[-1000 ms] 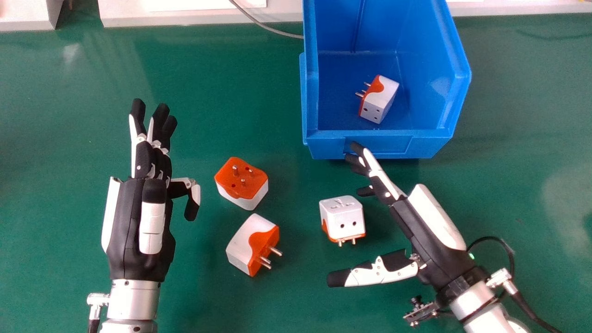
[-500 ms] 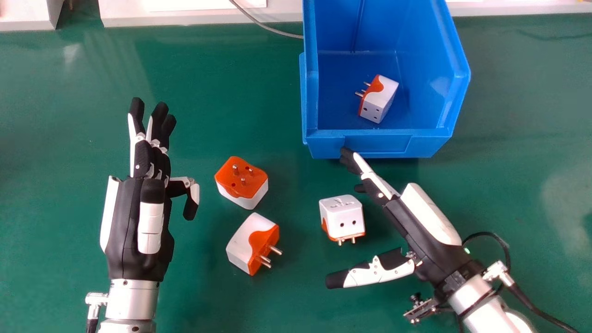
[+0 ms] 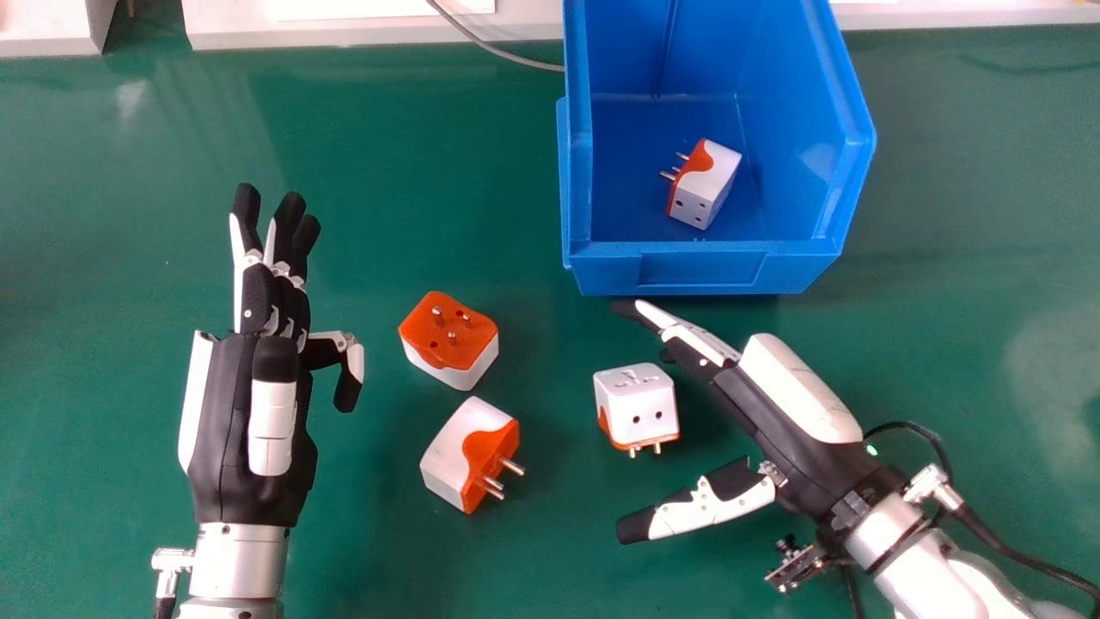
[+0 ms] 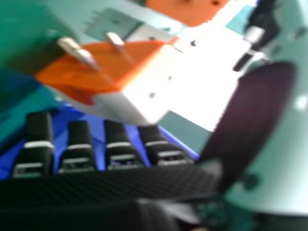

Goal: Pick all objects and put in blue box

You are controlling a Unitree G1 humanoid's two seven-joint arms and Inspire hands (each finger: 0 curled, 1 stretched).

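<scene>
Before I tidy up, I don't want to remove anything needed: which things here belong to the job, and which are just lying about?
For the job:
- blue box
- plug adapter inside it
- orange-topped adapter
- adapter with sideways prongs
- white-topped adapter

Apparently just lying about:
- grey cable
- white sheet

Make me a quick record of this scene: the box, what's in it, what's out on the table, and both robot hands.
box: blue box, far side of the green table, right of centre
in box: one white-and-orange adapter
on table: three adapters: one pins up, one pins rightward, one pins toward the robot
left robot hand: open, left of the adapters
right robot hand: open, fingers and thumb either side of the third adapter, not closed on it
</scene>
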